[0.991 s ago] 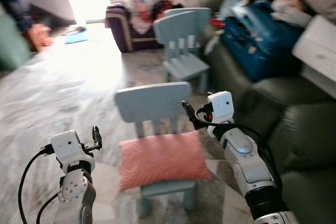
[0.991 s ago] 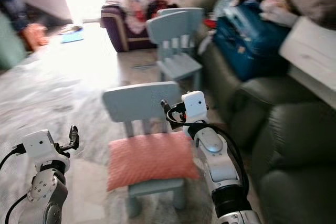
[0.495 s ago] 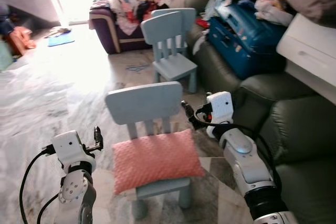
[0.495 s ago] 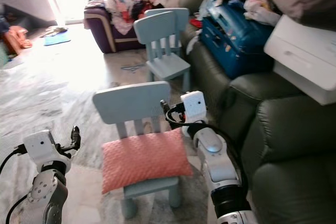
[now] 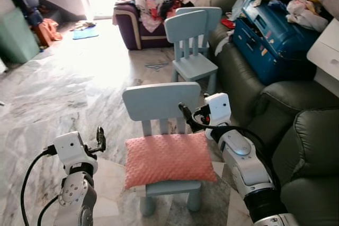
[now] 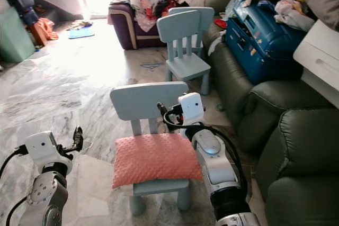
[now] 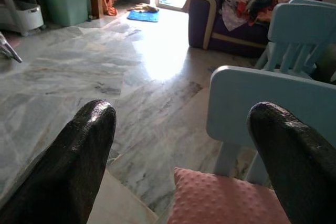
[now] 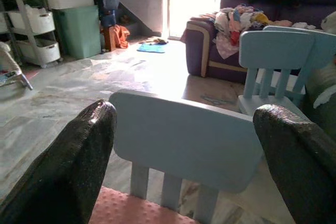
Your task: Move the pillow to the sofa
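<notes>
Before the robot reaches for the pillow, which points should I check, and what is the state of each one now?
1. Pillow lies flat on the near chair seat, nothing on top: ok.
2. Left gripper jaws open: ok.
3. Right gripper jaws open: ok.
4. Grippers on the pillow: not ok; the left is beside the chair, the right is at the chair back, neither touches it.
5. Free sofa cushion to the robot's right: ok; farther along, a blue suitcase and clothes cover it.
6. Pillow weight and stiffness: cannot tell.
</notes>
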You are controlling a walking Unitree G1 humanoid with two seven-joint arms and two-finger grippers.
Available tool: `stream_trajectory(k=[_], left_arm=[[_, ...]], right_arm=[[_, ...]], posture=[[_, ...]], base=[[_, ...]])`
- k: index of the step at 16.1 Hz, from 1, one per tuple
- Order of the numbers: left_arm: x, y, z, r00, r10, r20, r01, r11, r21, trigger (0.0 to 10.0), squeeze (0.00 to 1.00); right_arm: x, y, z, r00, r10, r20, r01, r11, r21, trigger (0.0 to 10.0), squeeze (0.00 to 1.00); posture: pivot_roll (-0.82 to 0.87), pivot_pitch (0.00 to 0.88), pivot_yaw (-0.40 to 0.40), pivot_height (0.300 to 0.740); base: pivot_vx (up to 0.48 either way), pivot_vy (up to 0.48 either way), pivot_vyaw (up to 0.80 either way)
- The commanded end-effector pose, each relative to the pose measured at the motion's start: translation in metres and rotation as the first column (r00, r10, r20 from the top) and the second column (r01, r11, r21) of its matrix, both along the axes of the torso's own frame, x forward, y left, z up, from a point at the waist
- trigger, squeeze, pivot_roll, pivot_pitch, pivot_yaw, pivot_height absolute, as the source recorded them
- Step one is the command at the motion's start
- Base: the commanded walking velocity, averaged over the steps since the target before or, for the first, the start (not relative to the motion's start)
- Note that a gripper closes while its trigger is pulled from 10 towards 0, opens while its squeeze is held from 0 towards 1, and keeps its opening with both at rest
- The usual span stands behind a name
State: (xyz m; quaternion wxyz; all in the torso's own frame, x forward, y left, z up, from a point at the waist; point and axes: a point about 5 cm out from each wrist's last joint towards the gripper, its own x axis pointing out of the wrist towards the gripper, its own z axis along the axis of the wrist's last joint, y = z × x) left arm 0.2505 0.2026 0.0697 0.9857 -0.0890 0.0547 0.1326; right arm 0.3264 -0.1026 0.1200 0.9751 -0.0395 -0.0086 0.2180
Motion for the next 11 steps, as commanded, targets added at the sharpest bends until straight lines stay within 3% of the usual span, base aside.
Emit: stream_trajectory(k=[1, 11], left_arm=[[-0.0015, 0.003, 0.0035, 1.0, 0.001, 0.015, -0.002, 1.0, 0.011, 10.0, 0.0], [-0.0017, 0.001, 0.0027, 1.0, -0.01, 0.013, 0.01, 1.0, -0.001, 10.0, 0.0]], right_arm=[[0.001, 0.0037, 0.0029, 1.0, 0.014, 0.012, -0.014, 1.0, -0.002, 10.0, 0.0], [0.002, 0.0048, 0.0041, 1.0, 0.012, 0.017, -0.012, 1.0, -0.001, 10.0, 0.0]], posture=[[-0.19, 0.0, 0.078, 0.74], [-0.19, 0.0, 0.079, 0.74]], base=[[0.319, 0.0, 0.0], [0.324, 0.0, 0.0]])
